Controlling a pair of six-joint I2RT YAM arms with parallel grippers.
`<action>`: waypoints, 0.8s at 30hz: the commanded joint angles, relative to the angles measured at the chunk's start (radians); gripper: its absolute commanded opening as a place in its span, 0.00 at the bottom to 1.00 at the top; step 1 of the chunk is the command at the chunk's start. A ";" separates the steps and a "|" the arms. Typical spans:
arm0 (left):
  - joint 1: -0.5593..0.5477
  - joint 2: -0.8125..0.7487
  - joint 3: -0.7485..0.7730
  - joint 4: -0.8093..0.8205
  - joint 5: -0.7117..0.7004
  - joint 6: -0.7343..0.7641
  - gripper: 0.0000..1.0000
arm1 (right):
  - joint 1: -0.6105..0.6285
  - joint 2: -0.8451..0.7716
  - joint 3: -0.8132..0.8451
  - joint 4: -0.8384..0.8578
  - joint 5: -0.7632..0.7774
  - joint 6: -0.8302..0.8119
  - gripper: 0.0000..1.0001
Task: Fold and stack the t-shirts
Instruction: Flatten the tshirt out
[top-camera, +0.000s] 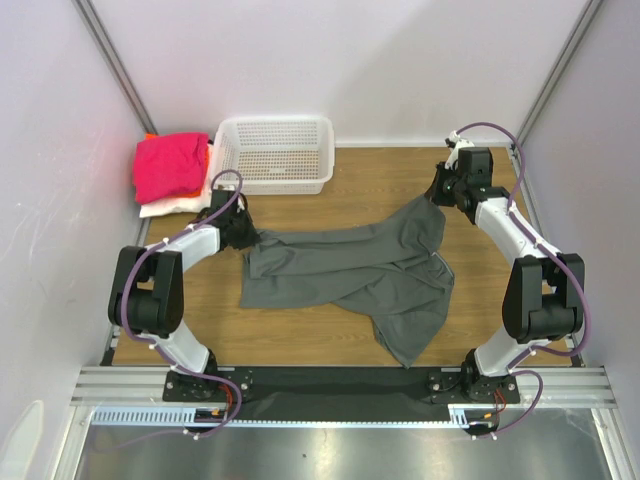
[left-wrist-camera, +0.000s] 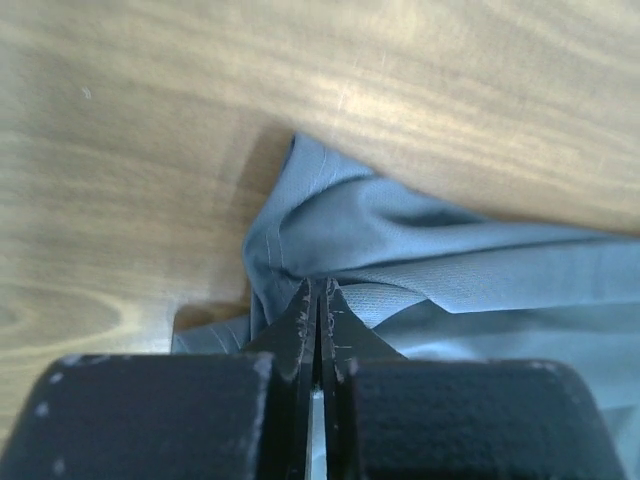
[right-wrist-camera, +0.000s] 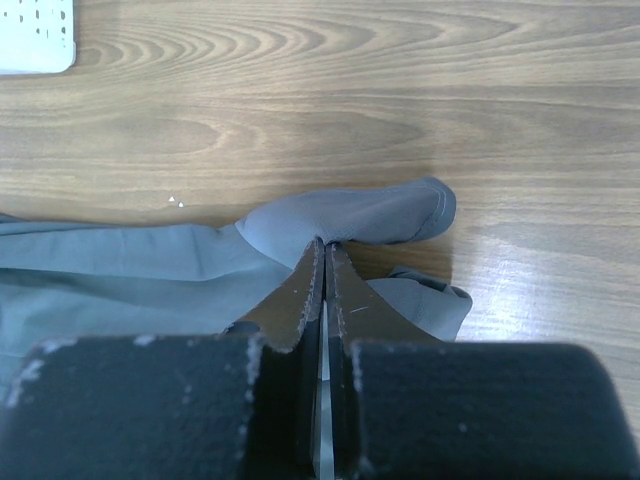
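Note:
A dark grey t-shirt (top-camera: 370, 270) lies crumpled and stretched across the middle of the wooden table. My left gripper (top-camera: 243, 233) is shut on the shirt's left edge; the left wrist view shows the jaws closed on the grey cloth (left-wrist-camera: 420, 250) at my left gripper (left-wrist-camera: 320, 285). My right gripper (top-camera: 440, 196) is shut on the shirt's far right corner; the right wrist view shows the jaws pinching the cloth (right-wrist-camera: 350, 215) at my right gripper (right-wrist-camera: 324, 244). A pile of magenta-pink (top-camera: 170, 165), orange and white shirts sits at the back left.
A white plastic mesh basket (top-camera: 275, 152) stands at the back, right of the shirt pile; its corner shows in the right wrist view (right-wrist-camera: 35, 35). White walls enclose the table on three sides. Bare wood (top-camera: 300, 335) lies in front of the shirt.

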 joint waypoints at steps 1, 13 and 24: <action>0.006 -0.061 -0.013 0.109 -0.061 0.020 0.00 | -0.006 0.009 0.051 0.010 -0.008 -0.014 0.00; -0.179 -0.386 -0.209 -0.075 -0.055 -0.075 0.00 | -0.017 0.006 0.055 0.003 0.064 0.051 0.00; -0.256 -0.460 -0.205 -0.235 -0.219 -0.158 0.89 | -0.017 0.038 0.080 -0.030 0.028 0.042 0.00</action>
